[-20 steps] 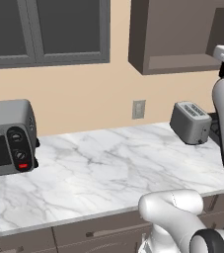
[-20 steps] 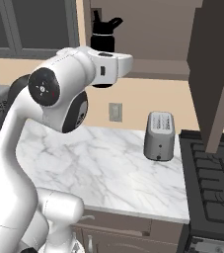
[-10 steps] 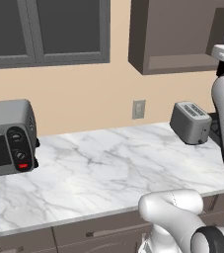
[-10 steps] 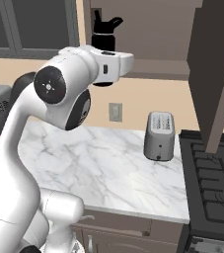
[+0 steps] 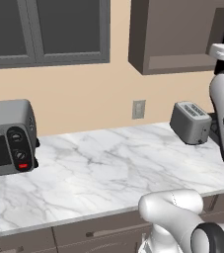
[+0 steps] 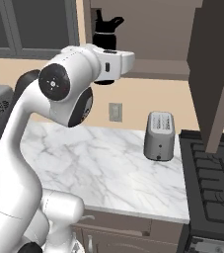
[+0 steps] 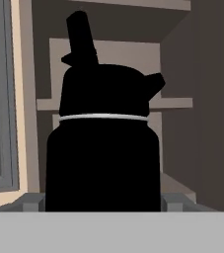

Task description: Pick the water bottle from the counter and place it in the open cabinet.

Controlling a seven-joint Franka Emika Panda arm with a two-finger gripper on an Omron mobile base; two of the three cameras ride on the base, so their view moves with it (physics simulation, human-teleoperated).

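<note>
over the last second the water bottle, clenched in the tool, has been raised slightly to the mouth of the open cabinet, well above the counter, so placement inside is judged imminent.

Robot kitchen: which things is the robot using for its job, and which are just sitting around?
For the job:
- water bottle, held up by the gripper
- open cabinet, where the bottle goes
- counter, where it came from

Just sitting around:
- toaster
- toaster oven
- wall outlet
- stove
- window
</note>
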